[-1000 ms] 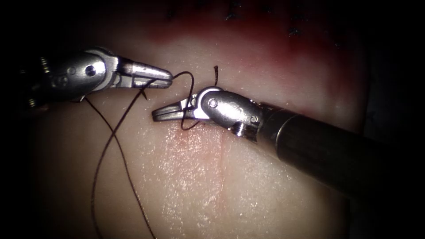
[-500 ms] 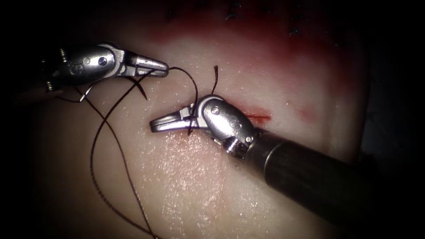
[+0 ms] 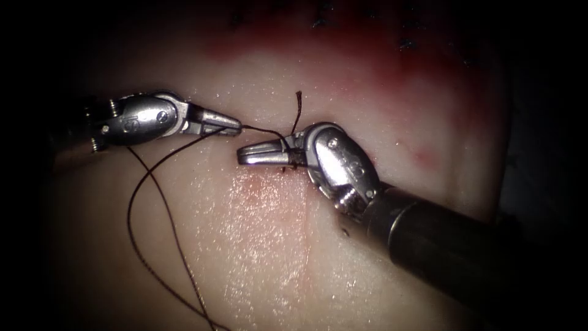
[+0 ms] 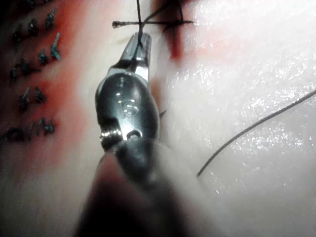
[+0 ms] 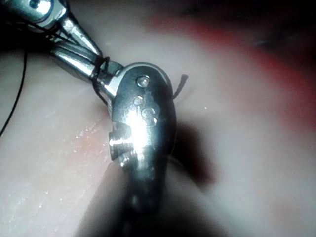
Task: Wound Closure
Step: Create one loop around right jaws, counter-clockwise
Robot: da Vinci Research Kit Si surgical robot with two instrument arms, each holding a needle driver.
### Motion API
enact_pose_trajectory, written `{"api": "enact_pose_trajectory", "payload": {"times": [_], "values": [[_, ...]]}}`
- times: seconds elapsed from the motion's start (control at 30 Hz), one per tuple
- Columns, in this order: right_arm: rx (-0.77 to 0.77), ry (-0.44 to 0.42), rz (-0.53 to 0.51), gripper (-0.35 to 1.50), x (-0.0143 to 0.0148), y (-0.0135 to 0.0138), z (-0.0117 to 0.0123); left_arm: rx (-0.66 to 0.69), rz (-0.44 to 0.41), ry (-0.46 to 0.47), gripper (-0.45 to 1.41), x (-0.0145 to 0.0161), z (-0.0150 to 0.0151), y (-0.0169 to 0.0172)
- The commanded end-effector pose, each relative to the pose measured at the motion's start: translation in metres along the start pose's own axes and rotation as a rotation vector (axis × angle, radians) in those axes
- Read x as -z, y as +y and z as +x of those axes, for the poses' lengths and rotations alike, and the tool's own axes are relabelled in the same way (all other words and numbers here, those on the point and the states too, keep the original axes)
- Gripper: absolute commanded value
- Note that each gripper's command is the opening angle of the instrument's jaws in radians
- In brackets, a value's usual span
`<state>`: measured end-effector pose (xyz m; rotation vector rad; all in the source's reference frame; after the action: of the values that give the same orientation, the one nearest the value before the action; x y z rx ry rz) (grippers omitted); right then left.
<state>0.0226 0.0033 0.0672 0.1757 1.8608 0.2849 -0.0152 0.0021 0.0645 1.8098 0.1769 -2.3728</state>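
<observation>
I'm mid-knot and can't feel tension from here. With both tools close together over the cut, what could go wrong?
1. The left tool grips the thread, which runs taut to wraps around the right tool; it might fray or snap.
2. The short free thread end stands beside the right tool; it may slip out of the wraps.
3. The slack loop lies on the tissue under the left tool and could snag.

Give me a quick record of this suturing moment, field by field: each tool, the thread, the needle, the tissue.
left tool: jaws shut on the thread
right tool: jaws shut, thread wound around them
thread: taut between the two tools, long loop trailing left of the cut
thread tail: free end standing up by the right tool
needle: cannot tell where
tissue: red fluid along far edge
</observation>
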Motion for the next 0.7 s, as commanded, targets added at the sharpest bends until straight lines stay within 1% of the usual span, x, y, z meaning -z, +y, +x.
{"api": "enact_pose_trajectory", "payload": {"times": [0.03, 0.1, 0.17, 0.2, 0.23, 0.3, 0.4, 0.5, 0.53, 0.57, 0.63, 0.7], "values": [[-0.003, -0.001, -0.033, -0.35, 0.0001, 0.0006, -0.0001, -0.003, 0.003, 0.004, -0.35, -0.0011, -0.0004, -0.0004], [-0.005, -0.010, -0.071, -0.32, 0.0004, 0.0008, 0.0002, -0.007, 0.004, 0.009, -0.35, -0.0020, -0.0006, -0.0001], [-0.002, -0.032, -0.109, -0.06, 0.0006, 0.0009, 0.0003, -0.010, 0.005, 0.019, -0.35, -0.0034, -0.0006, 0.0001], [0.002, -0.039, -0.127, 0.17, 0.0006, 0.0009, 0.0002, -0.011, 0.007, 0.020, -0.35, -0.0039, -0.0005, 0.0002], [0.005, -0.038, -0.145, 0.32, 0.0006, 0.0008, 0.0001, -0.012, 0.007, 0.024, -0.35, -0.0045, -0.0005, 0.0003], [0.012, -0.037, -0.171, 0.42, 0.0006, 0.0005, -0.0001, -0.013, 0.014, 0.024, -0.35, -0.0058, -0.0003, 0.0003], [-0.003, -0.045, -0.198, 0.32, 0.0006, 0.0003, -0.0002, -0.016, 0.018, 0.029, -0.35, -0.0071, -0.0002, 0.0004], [-0.062, -0.067, -0.251, 0.42, 0.0008, 0.0004, -0.0002, -0.021, 0.013, 0.033, -0.35, -0.0077, -0.0003, 0.0007], [-0.081, -0.074, -0.276, 0.56, 0.0009, 0.0004, -0.0002, -0.023, 0.015, 0.035, -0.35, -0.0078, -0.0003, 0.0009], [-0.095, -0.076, -0.292, 0.61, 0.0009, 0.0004, -0.0002, -0.019, 0.022, 0.040, -0.35, -0.0077, -0.0004, 0.0010], [-0.113, -0.103, -0.353, 0.91, 0.0009, 0.0003, -0.0004, -0.021, 0.032, 0.049, -0.35, -0.0076, -0.0004, 0.0012], [-0.132, -0.135, -0.417, 1.08, 0.0008, 0.0001, -0.0007, -0.017, 0.041, 0.065, -0.35, -0.0072, -0.0003, 0.0014]]}}
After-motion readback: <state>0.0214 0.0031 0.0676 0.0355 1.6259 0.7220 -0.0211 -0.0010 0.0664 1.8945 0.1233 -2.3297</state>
